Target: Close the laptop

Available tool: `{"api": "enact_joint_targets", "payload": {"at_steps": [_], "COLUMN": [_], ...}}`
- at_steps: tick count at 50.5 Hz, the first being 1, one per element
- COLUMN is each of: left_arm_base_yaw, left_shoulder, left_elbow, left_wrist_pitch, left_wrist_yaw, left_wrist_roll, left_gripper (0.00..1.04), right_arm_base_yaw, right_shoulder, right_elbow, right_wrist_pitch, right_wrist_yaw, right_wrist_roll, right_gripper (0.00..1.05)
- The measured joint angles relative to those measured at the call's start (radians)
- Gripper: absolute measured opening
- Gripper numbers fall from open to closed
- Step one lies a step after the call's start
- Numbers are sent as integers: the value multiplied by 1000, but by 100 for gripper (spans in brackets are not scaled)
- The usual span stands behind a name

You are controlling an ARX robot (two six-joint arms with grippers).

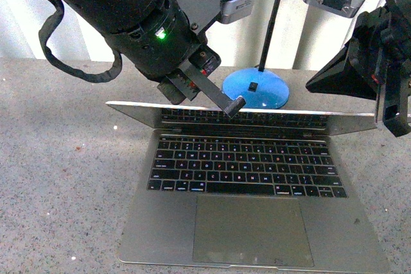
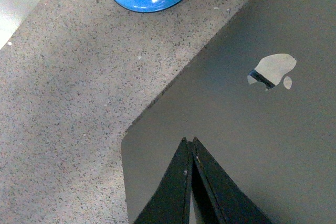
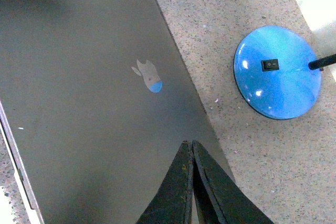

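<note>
The laptop (image 1: 257,222) lies on the speckled grey table with its keyboard facing me and its lid (image 1: 138,111) tipped partway forward. My left gripper (image 1: 236,104) is shut, its tip resting on the lid's top edge near the middle. In the left wrist view the shut left gripper (image 2: 189,140) points at the grey back of the lid (image 2: 241,129), below the apple logo (image 2: 271,70). My right gripper (image 1: 311,85) is shut and hangs above the lid's right end. In the right wrist view the shut right gripper (image 3: 188,143) sits over the lid (image 3: 89,103), near its corner.
A blue round lamp base (image 1: 255,89) with a black switch stands just behind the lid, its thin black pole (image 1: 273,17) rising up. The lamp base (image 3: 277,72) also shows beyond the lid's edge. Grey table (image 1: 58,158) spreads on both sides.
</note>
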Motion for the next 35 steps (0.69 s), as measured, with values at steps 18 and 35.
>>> {"api": "enact_joint_targets", "payload": {"at_steps": [18,35], "left_arm_base_yaw": [-2,-10], "left_shoulder": [0,0], "left_elbow": [-32,-60], "left_wrist_pitch": [19,33], "left_wrist_yaw": [3,10], "left_wrist_roll": [-6,-24], "left_gripper": [4,4], "right_arm_base_yaw": [16,22], "right_shoulder": [10,26], "right_elbow": [-41,-82], "right_wrist_pitch": [27,69], "right_wrist_yaw": [-1,-10], "right_wrist_roll": [7,25], "right_gripper": [3,3]}}
